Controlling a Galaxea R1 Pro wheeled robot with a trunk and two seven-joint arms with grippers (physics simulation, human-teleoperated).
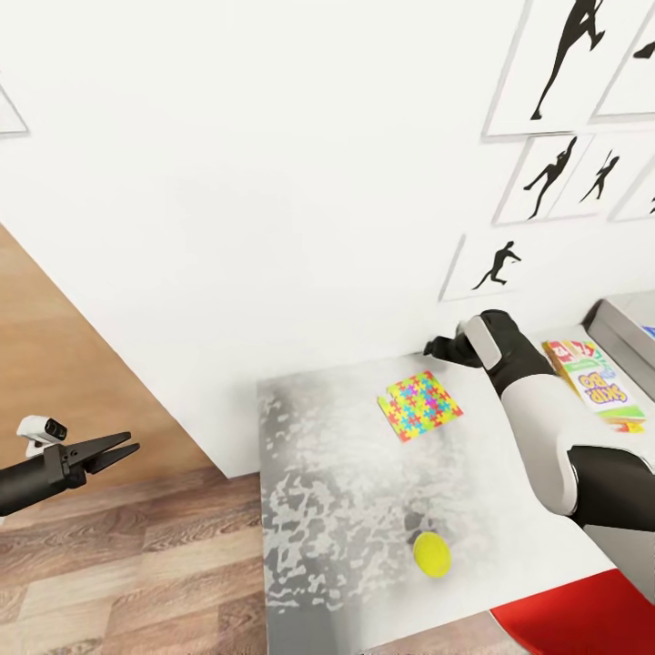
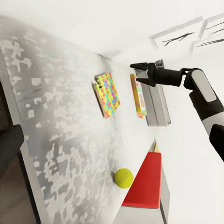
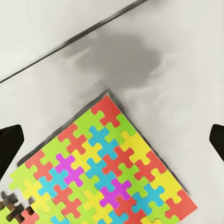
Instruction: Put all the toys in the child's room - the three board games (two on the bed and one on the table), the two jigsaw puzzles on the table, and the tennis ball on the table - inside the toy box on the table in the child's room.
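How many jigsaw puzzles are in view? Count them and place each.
1. The jigsaw puzzle lies flat on the table near the wall, close to the right gripper. A second may be hidden behind the right arm or out of view.

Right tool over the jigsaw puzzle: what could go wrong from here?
1. The jigsaw puzzle is thin and lies flat on the table; the open right tool may slide it toward the wall instead of gripping it.
2. One corner has pieces missing, so the edge might be weak there.
3. The tennis ball sits loose near the front edge beside the right arm; a sweep of the elbow could roll it off.
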